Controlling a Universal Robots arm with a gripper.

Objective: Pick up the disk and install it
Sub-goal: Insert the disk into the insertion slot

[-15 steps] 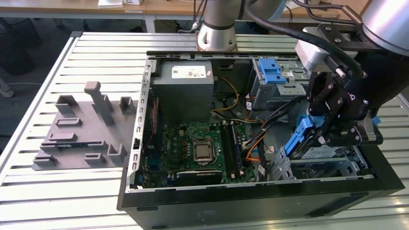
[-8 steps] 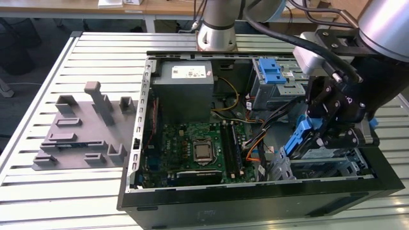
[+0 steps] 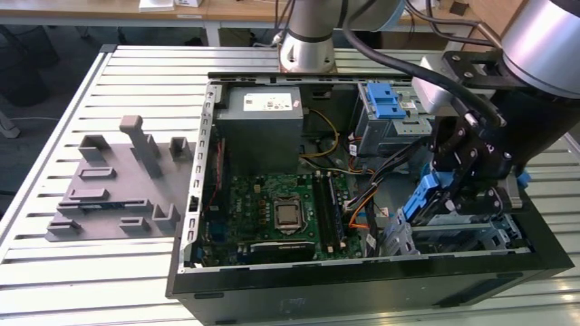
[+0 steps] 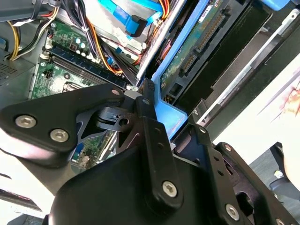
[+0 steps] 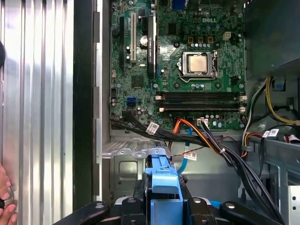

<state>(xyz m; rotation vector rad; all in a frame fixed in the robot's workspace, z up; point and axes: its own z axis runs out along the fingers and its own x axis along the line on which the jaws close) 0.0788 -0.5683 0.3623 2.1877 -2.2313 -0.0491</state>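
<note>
The disk (image 3: pixel 422 197) stands edge-up inside the open computer case, at the exterior view's right, partly in the metal drive cage (image 3: pixel 480 231) in the front corner. Its blue bracket (image 5: pixel 164 186) and its green circuit-board side (image 4: pixel 194 44) show in the wrist views. My gripper (image 3: pixel 449 200) is part open around the disk, a black finger (image 4: pixel 151 119) pressed against the bracket's blue edge. The lower part of the disk is hidden behind the cage wall and the gripper body.
The case (image 3: pixel 363 285) holds a green motherboard (image 5: pixel 187 70), a grey power supply box (image 3: pixel 263 112), another blue bracket (image 3: pixel 385 102) at the back, and bundles of cables (image 5: pixel 220 150) close to the disk. A grey stand (image 3: pixel 122 183) sits at the exterior view's left. A hand (image 5: pixel 3 197) rests on the slatted table.
</note>
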